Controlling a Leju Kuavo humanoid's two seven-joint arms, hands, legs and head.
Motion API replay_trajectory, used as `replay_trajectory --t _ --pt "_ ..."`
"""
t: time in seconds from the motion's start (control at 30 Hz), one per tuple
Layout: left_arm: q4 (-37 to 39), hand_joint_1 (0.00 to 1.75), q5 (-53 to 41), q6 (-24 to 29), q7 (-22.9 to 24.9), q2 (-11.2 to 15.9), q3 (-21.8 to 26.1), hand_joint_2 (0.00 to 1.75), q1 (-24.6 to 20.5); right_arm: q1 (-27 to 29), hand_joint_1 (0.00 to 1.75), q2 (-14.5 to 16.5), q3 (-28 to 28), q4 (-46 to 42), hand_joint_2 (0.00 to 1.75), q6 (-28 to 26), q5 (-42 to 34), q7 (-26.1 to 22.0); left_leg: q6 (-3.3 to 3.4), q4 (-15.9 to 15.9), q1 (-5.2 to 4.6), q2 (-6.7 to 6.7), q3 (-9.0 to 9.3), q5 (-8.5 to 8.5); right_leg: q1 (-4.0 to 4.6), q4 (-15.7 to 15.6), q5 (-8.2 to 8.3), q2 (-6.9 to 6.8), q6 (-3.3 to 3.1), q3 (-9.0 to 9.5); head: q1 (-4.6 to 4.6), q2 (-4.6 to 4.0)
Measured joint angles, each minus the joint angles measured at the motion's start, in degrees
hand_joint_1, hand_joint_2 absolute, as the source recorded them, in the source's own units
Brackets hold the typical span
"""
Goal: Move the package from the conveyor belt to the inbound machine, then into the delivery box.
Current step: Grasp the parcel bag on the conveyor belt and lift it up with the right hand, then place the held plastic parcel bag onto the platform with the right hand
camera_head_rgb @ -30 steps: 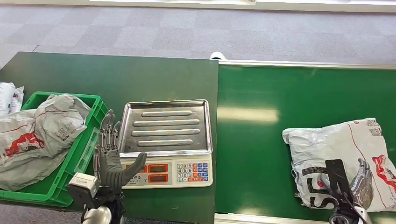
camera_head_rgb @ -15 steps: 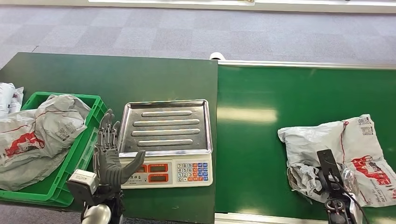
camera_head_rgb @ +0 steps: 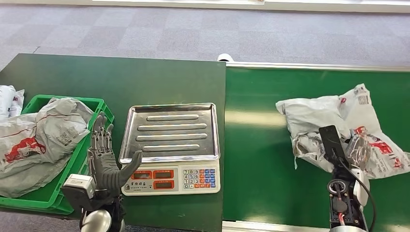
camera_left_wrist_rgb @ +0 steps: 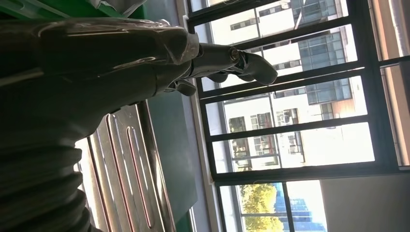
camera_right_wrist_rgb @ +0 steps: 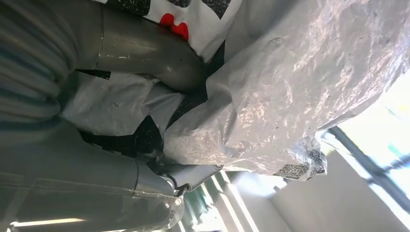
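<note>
A grey plastic package with red print hangs lifted above the green conveyor belt, crumpled in the grip of my right hand. The right wrist view shows the thumb pressed into the package with the fingers wrapped under it. The inbound machine is a scale with a steel tray and a keypad, left of the belt. My left hand stands empty, fingers spread upward, between the scale and the green delivery box. In the left wrist view its fingers are extended above the tray.
The delivery box holds a grey package with red print. More white bags lie at the far left of the dark table. Grey carpet lies beyond the table and belt.
My right hand has closed on the package and raised it off the belt, moving it away from me. My left hand has shifted slightly left toward the box.
</note>
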Motion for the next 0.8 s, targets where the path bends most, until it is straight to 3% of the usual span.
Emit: replay_trajectory --t 0.17,0.4,0.53,0.8 --pt "0.2 0.00 0.3 -0.1 -0.8 -0.2 0.9 1.75 -1.8 -2.4 1.75 1.8 7.5 -8.8 1.75 2.0 0.0 -3.7 0.00 0.0 0.00 0.02 0.00 0.00 0.00 0.0 0.00 0.01 0.00 -0.01 -0.01 0.00" --pt "1.4 0.00 1.0 -0.4 -1.2 -0.5 2.6 1.75 -4.9 -6.6 1.75 4.0 18.9 -11.2 1.75 7.6 0.9 -7.0 0.02 0.0 0.01 -0.03 -0.03 0.07 0.01 0.0 0.01 -0.08 -0.01 -0.01 0.02 0.00" --pt "2.0 0.00 1.0 -0.2 -1.2 -0.6 4.1 1.75 -7.5 -9.2 1.75 6.1 25.8 -8.5 1.75 14.8 0.1 -11.0 0.01 0.0 0.01 0.08 -0.01 0.07 0.02 0.0 0.01 -0.02 -0.02 -0.05 0.01 0.00" --pt "2.4 0.00 -0.2 2.7 -1.1 -0.7 7.7 1.75 -10.0 -12.7 1.75 11.1 36.0 2.6 1.75 19.0 -0.5 -15.5 -0.01 0.0 0.03 0.06 -0.10 0.10 0.05 0.0 0.01 -0.07 -0.03 -0.10 0.03 0.00"
